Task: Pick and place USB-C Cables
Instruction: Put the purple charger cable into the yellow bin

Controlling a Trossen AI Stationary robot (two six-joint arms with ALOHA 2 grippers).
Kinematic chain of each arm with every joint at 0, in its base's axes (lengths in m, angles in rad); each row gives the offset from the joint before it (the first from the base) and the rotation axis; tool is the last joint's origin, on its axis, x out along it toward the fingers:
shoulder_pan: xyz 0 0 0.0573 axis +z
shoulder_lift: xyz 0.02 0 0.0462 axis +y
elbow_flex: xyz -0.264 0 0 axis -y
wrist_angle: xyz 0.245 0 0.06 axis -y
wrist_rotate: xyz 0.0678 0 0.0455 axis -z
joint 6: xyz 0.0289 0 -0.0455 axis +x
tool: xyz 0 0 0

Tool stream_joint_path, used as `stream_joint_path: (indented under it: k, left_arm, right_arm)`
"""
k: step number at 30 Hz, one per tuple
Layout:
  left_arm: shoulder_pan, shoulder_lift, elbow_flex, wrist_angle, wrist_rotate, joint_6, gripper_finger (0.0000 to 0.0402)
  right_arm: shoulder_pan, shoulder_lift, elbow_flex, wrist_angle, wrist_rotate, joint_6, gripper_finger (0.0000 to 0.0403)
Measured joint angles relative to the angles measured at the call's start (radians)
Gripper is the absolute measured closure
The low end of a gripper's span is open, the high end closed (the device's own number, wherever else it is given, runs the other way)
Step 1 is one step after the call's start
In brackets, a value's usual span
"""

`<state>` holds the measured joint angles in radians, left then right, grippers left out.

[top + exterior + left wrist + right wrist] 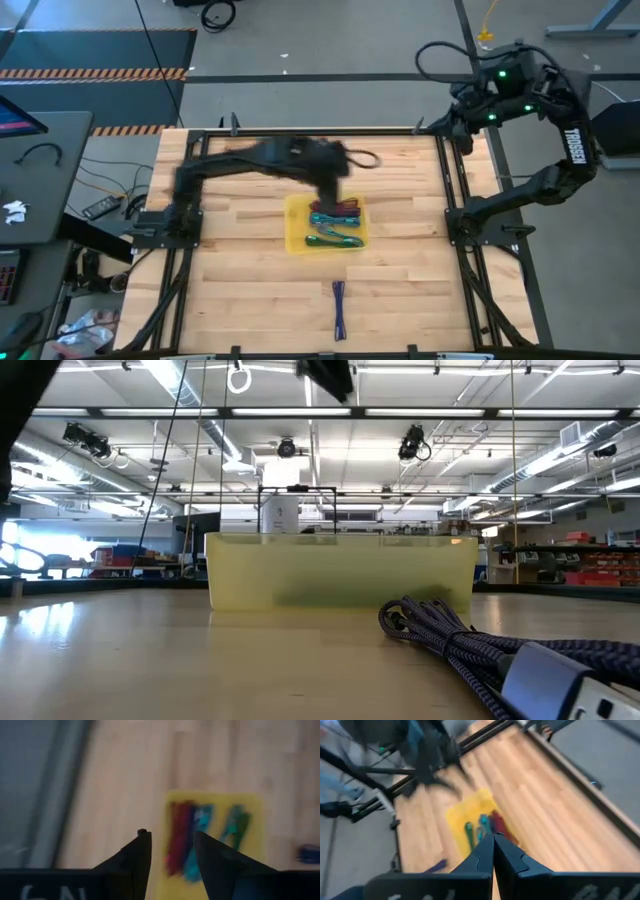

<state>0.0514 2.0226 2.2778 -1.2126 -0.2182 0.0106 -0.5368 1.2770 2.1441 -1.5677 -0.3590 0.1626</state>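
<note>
Several USB-C cables (330, 225), red, teal and green, are lying in the yellow tray (294, 238); 1 purple cable (339, 306) is waiting nearer. Left gripper (172, 847) is hovering above, parted, empty. Right gripper (494, 851) is parked far right, closed.

Table (400, 240) I saw was pale butcher-block wood, smooth with a slight sheen. Yellow tray (340, 570) looked like translucent matt plastic. Purple USB-C cable (470, 650) had a woven braided jacket and a smooth grey connector shell.
</note>
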Motion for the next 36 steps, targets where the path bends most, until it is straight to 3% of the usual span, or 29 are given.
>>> stream_joint_path:
  k: [7, 11, 19, 22, 26, 30, 33, 36]
  left_arm:
    - [-0.034, -0.304, -0.075, -0.106, -0.373, -0.277, 0.0259]
    - [-0.107, -0.429, -0.072, -0.124, -0.517, -0.318, 0.026]
    - [-0.194, -0.568, -0.072, -0.216, -0.674, -0.318, 0.026]
    - [-0.191, -0.606, -0.072, -0.298, -0.711, -0.31, 0.026]
    - [-0.171, -0.642, -0.073, -0.361, -0.725, -0.267, 0.026]
    - [-0.164, -0.675, -0.072, -0.358, -0.706, -0.158, 0.026]
    - [-0.164, -0.697, -0.072, -0.358, -0.7, -0.096, 0.026]
    - [-0.164, -0.714, -0.073, -0.358, -0.663, -0.05, 0.026]
  right_arm:
    - [0.006, 0.047, -0.084, -0.001, -0.198, -0.032, 0.0393]
    - [0.086, 0.047, -0.179, -0.002, -0.318, -0.041, 0.0393]
    - [0.406, 0.045, -0.442, 0.047, -0.144, 0.321, 0.0393]
    - [0.539, 0.046, -0.568, 0.247, -0.092, 0.553, 0.0392]
    - [0.701, 0.071, -0.753, 0.781, -0.005, 0.877, 0.0391]
    - [0.813, 0.178, -0.864, 1.297, 0.16, 1.068, 0.0377]
    - [0.859, 0.303, -0.871, 1.448, 0.194, 1.158, 0.0359]
    - [0.889, 0.426, -0.849, 1.463, 0.158, 1.278, 0.034]
